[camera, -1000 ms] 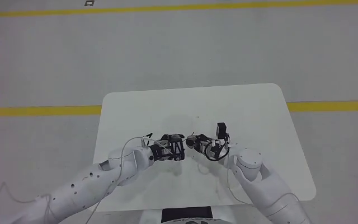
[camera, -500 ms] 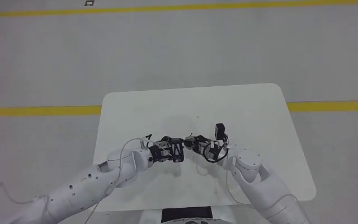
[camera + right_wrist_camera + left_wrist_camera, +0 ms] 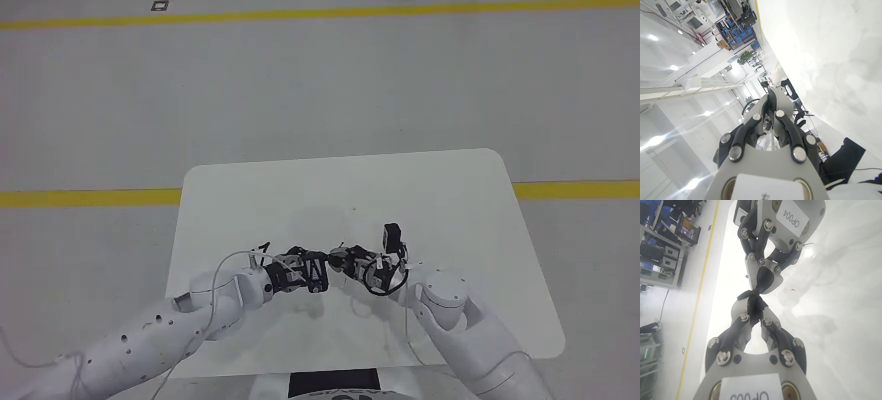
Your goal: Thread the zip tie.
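My two grippers meet tip to tip a little above the white table [image 3: 450,190], near its middle. The left gripper [image 3: 319,271] [image 3: 755,301] is shut, its dark pads pressed together. Facing it, the right gripper [image 3: 338,262] [image 3: 758,290] [image 3: 771,95] is also shut. A short black strip, the zip tie [image 3: 744,294], sticks out sideways just where the two pairs of tips touch, and both seem to pinch it there. The rest of the tie is hidden between the pads, but for a thin end sticking out beside the right gripper's fingers, and it is too small to make out in the top view.
The white table [image 3: 829,294] carries nothing else around the grippers. Its rounded edges are well away from them, with grey floor and yellow floor lines [image 3: 90,197] beyond. Thin cables run along both forearms.
Both grippers have drifted slightly toward the table's near edge, staying tip to tip, and the left one has shut; the gap between the tips has narrowed.
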Motion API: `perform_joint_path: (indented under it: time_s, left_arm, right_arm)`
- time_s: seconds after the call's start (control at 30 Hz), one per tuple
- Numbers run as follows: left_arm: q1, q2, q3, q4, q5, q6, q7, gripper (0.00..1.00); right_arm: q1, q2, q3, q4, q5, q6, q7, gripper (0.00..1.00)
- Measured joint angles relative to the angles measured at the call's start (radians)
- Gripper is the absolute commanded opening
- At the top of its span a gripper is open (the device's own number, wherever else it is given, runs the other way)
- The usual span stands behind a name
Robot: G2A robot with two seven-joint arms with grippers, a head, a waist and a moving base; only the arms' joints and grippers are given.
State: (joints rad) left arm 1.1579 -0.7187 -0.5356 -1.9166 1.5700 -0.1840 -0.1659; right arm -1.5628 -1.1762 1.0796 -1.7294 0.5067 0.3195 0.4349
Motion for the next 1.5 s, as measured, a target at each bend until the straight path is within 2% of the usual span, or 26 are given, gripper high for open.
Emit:
perform_joint_path:
  time_s: [0.2, 0.33, 0.4, 0.73, 0.8, 0.87, 0.97, 1.07, 1.1, 1.23, 1.27, 1.37, 1.5]
  left_arm:
    - [0.032, 0.014, -0.051, 0.015, -0.047, 0.027, 0.027, 0.0]
    - [0.061, 0.026, -0.088, 0.012, -0.084, 0.015, 0.053, 0.0]
    - [0.073, 0.029, -0.098, 0.012, -0.097, 0.011, 0.062, 0.0]
    - [0.081, 0.03, -0.104, 0.009, -0.089, 0.005, 0.074, 0.0]
    - [0.08, 0.026, -0.112, 0.027, -0.12, 0.016, 0.086, 0.0]
    - [0.065, 0.019, -0.13, 0.059, -0.159, 0.031, 0.084, 0.0]
    - [0.044, 0.011, -0.164, 0.11, -0.258, 0.04, 0.088, 0.0]
    - [0.022, 0.005, -0.198, 0.176, -0.364, 0.003, 0.101, 0.0]
    - [0.016, 0.004, -0.207, 0.196, -0.401, -0.018, 0.108, 0.0]
    - [0.001, 0.001, -0.246, 0.296, -0.619, -0.172, 0.199, 0.0]
    - [0.002, 0.003, -0.242, 0.307, -0.658, -0.183, 0.219, 0.0]
    - [-0.006, 0.015, -0.21, 0.321, -0.768, -0.157, 0.284, 0.0]
    - [-0.027, 0.046, -0.141, 0.306, -0.886, -0.156, 0.359, 0.0]
  right_arm:
    - [-0.03, 0.008, 0.031, -0.046, -0.055, -0.053, -0.029, 1.0]
    - [-0.067, 0.015, 0.058, -0.085, -0.097, -0.165, -0.024, 1.0]
    - [-0.076, 0.016, 0.061, -0.088, -0.103, -0.197, -0.012, 1.0]
    - [-0.076, 0.016, 0.061, -0.088, -0.103, -0.198, -0.011, 1.0]
    - [-0.076, 0.016, 0.061, -0.088, -0.103, -0.198, -0.011, 1.0]
    - [-0.076, 0.016, 0.061, -0.088, -0.103, -0.198, -0.011, 1.0]
    - [-0.076, 0.016, 0.061, -0.088, -0.103, -0.198, -0.011, 1.0]
    - [-0.076, 0.016, 0.061, -0.088, -0.103, -0.198, -0.011, 1.0]
    - [-0.076, 0.016, 0.061, -0.088, -0.103, -0.198, -0.011, 1.0]
    - [-0.076, 0.016, 0.061, -0.088, -0.103, -0.198, -0.011, 1.0]
    - [-0.076, 0.016, 0.061, -0.088, -0.103, -0.198, -0.011, 1.0]
    - [-0.076, 0.016, 0.061, -0.088, -0.103, -0.198, -0.011, 1.0]
    - [-0.076, 0.016, 0.061, -0.088, -0.103, -0.198, -0.011, 1.0]
